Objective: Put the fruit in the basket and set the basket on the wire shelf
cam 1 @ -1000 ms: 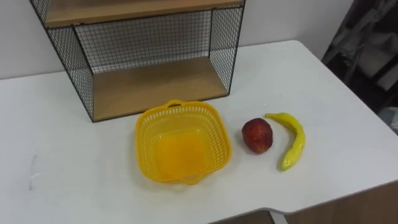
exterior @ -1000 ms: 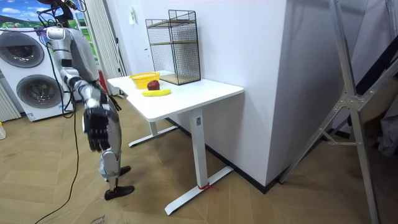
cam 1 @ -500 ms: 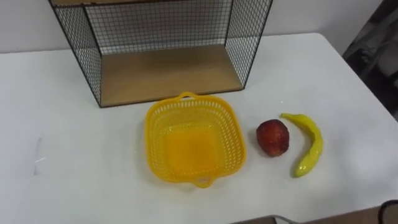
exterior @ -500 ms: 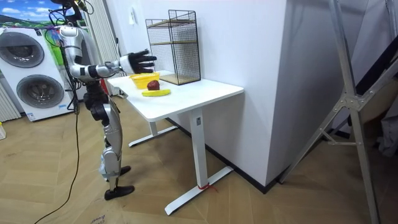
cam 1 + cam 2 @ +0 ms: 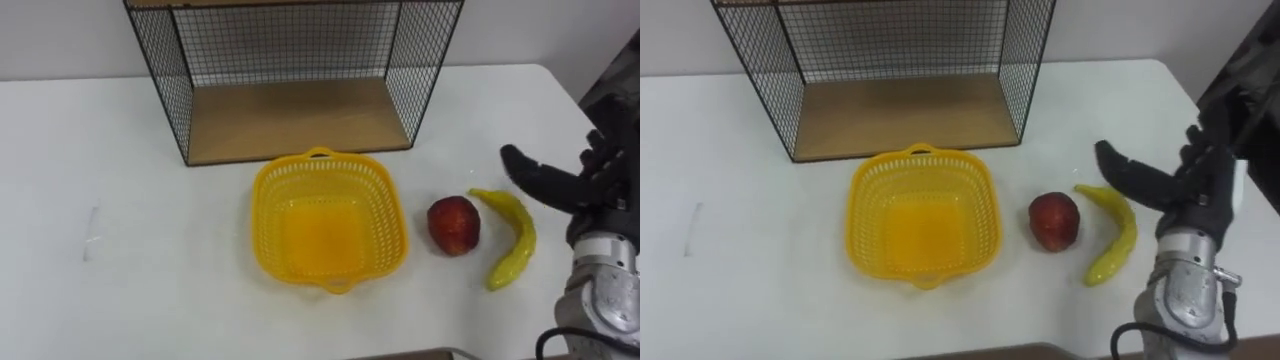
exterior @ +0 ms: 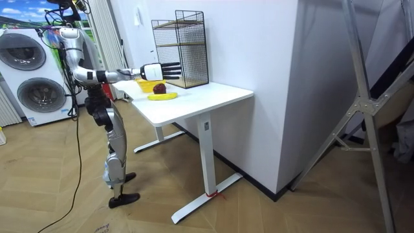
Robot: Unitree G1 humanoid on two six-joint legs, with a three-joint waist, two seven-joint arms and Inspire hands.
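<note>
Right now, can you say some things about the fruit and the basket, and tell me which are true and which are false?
1. The yellow basket is empty. True.
2. The apple is in the basket. False: it lies on the table, between the basket and the banana.
3. The right hand holds the banana. False: its fingers are open and hold nothing.
4. The basket stands on the table in front of the wire shelf. True.
</note>
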